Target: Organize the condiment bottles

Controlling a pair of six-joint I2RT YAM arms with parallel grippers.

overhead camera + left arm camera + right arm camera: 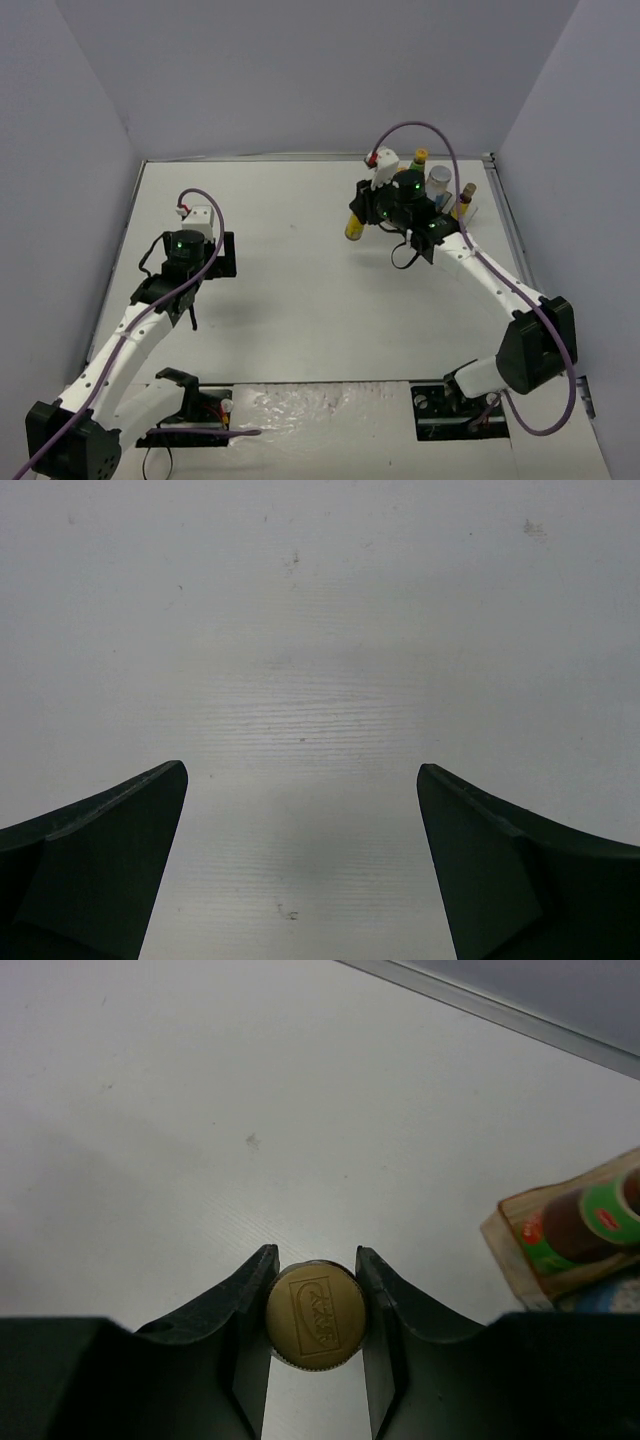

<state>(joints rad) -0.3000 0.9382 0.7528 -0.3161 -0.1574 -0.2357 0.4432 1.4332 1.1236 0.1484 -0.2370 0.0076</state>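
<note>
Clamped btwn R jaws by its cap: small bottle (pixel 315 1315), round gold cap w/ embossed logo and ribbed rim, body hidden below. Right of R jaws, near: dark red bottle (pixel 585 1222) w/ green label, inside orange-tinted tray compartment (pixel 512 1248). Pale counter (pixel 200 1110) underneath. L jaws wide apart over counter.

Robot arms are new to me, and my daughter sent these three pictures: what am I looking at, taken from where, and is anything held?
Two robot arms, each ending in a two-finger gripper, are bolted at a white table's near edge. The wide picture looks down from above and behind; the two close-ups come from a camera on each wrist. The left gripper is open above the table. The right gripper is shut on a gold-capped bottle. More bottles cluster at the table's far right.
</note>
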